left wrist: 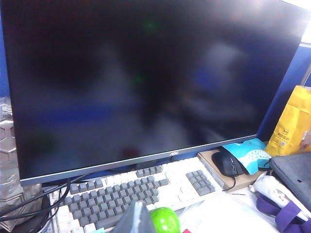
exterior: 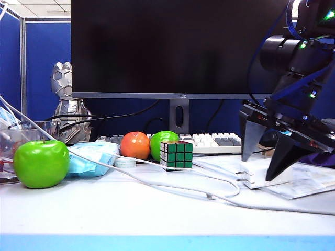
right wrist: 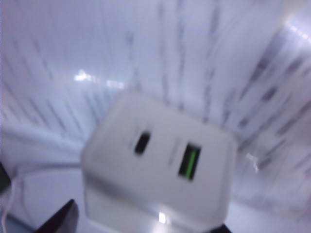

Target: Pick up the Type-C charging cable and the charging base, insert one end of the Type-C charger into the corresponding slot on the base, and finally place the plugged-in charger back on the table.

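The charging base (exterior: 260,177), a small white block, lies on papers on the table (exterior: 131,214) at the right. My right gripper (exterior: 256,170) hangs over it, open, with one dark finger on each side. In the right wrist view the base (right wrist: 160,165) fills the middle, blurred, showing a small dark slot (right wrist: 142,142) and a green port (right wrist: 189,161); the fingertips (right wrist: 63,218) stand clear of its sides. The Type-C charging cable (exterior: 230,184) loops just left of the base, its plug (exterior: 211,196) resting on the table. My left gripper (left wrist: 136,219) is shut and empty, high above the keyboard (left wrist: 146,187).
A big green apple (exterior: 41,163) and a blue packet (exterior: 91,157) sit at the left. A red apple (exterior: 135,145), a green apple (exterior: 162,142) and a Rubik's cube (exterior: 176,155) stand before the monitor (exterior: 178,47). A longer white cord (exterior: 131,178) crosses the table.
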